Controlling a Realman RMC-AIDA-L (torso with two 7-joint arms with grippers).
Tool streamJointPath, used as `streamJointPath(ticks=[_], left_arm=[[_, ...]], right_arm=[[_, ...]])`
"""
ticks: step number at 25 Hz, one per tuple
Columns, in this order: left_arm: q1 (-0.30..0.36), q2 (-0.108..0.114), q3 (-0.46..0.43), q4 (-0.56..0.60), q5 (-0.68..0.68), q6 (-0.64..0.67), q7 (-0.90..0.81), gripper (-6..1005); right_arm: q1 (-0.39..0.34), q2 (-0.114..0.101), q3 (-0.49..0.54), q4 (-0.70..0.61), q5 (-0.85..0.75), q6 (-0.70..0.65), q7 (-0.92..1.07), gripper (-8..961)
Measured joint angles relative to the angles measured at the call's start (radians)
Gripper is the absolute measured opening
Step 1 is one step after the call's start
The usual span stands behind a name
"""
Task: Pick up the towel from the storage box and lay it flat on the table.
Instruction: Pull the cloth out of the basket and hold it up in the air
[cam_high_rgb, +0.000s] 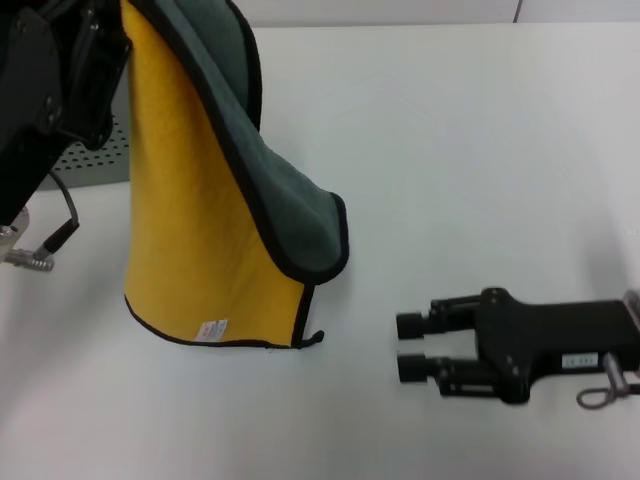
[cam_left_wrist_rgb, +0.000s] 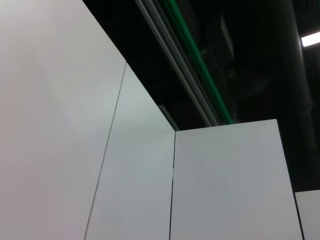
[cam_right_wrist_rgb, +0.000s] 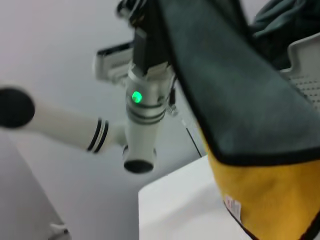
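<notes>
White tabletop (cam_high_rgb: 470, 150) fills most of the head view, smooth and bare across its middle and far side. Towel (cam_high_rgb: 200, 200) hangs in the air at the table's left, held up from somewhere at or above the top edge of the head view. Bright yellow fluffy face turned toward the camera, dark grey-green face folded over it along the right side, black trim tracing the edges. Lower hem with a rounded corner sits just above or on the tabletop; contact cannot be told. Small white tag (cam_high_rgb: 213, 329) near the hem. Storage box (cam_high_rgb: 95, 160) shows only as a strip of pale perforated wall behind the towel, at the table's far left. Left gripper (cam_high_rgb: 95, 60) is up at the top left beside the towel's upper part; its fingers are nearly shut. Left wrist view shows only white wall panels (cam_left_wrist_rgb: 125, 175) and a dark ceiling. Right gripper (cam_high_rgb: 412, 347) lies low over the table at lower right, well apart from the towel, two black fingers pointing left with a gap between them, holding nothing. Open tabletop lies between the hem and these fingers. Right wrist view shows the towel (cam_right_wrist_rgb: 235, 100) close, with the box rim (cam_right_wrist_rgb: 305, 65) beyond.
</notes>
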Motion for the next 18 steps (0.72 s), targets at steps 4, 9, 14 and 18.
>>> streamJointPath(ticks=[4,9,14,18], left_arm=[[0.000,0.000,0.000,-0.001,0.000,-0.006,0.000,22],[0.001,0.000,0.001,-0.001,0.000,-0.010,0.000,22],[0.008,0.002,0.001,-0.001,0.000,-0.010,0.000,23],[0.027,0.003,0.001,-0.002,-0.010,-0.011,0.000,23]], right_arm=[[-0.052,0.006,-0.001,-0.052,-0.002,0.000,-0.150,470],[-0.145,0.007,-0.057,-0.212,0.094,0.003,-0.257,468],[-0.266,0.006,-0.155,-0.473,0.165,0.048,-0.282,467],[-0.345,0.007,-0.289,-0.645,0.174,0.239,-0.373,466]])
